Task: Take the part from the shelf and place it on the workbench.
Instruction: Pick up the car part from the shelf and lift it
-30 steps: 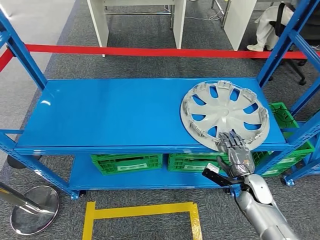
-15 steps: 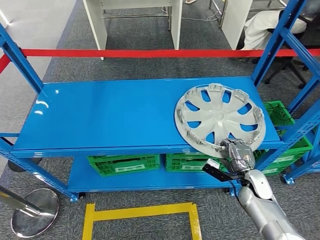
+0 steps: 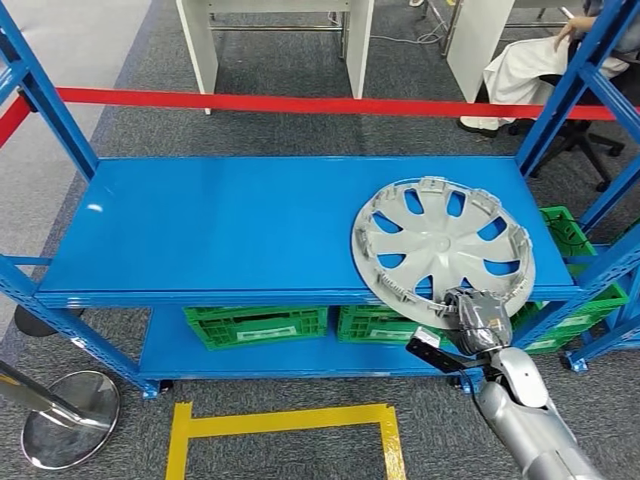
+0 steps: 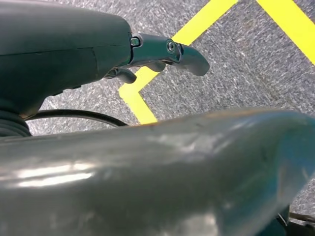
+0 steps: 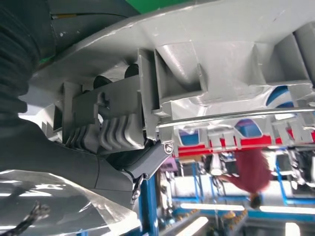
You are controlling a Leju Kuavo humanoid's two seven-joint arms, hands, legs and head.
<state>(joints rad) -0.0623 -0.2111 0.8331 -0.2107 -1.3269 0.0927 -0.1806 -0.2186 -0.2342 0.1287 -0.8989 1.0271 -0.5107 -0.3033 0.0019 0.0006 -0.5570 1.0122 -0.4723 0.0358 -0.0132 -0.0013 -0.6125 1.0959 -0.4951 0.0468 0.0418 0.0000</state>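
The part is a grey wheel cover [image 3: 441, 245] lying at the right end of the blue shelf [image 3: 226, 220], its near rim overhanging the front edge. My right hand [image 3: 475, 320] reaches up from below and grips that near rim, fingers curled over it. In the right wrist view the hand [image 5: 104, 118] wraps the ribbed rim of the cover [image 5: 230, 44]. In the left wrist view my left hand [image 4: 163, 49] hangs over the carpet with its fingers stretched out and nothing in them.
Green crates [image 3: 253, 325] stand on the lower shelf. Blue uprights [image 3: 45, 95] frame both shelf ends, with red tape [image 3: 302, 103] behind. A yellow floor marking [image 3: 279, 420] and a stanchion base [image 3: 68, 405] lie in front. A seated person [image 3: 528, 60] is at the back right.
My right hand's fingers, laid flat on the cover's near edge a second ago, have curled around the rim. The view has shifted slightly.
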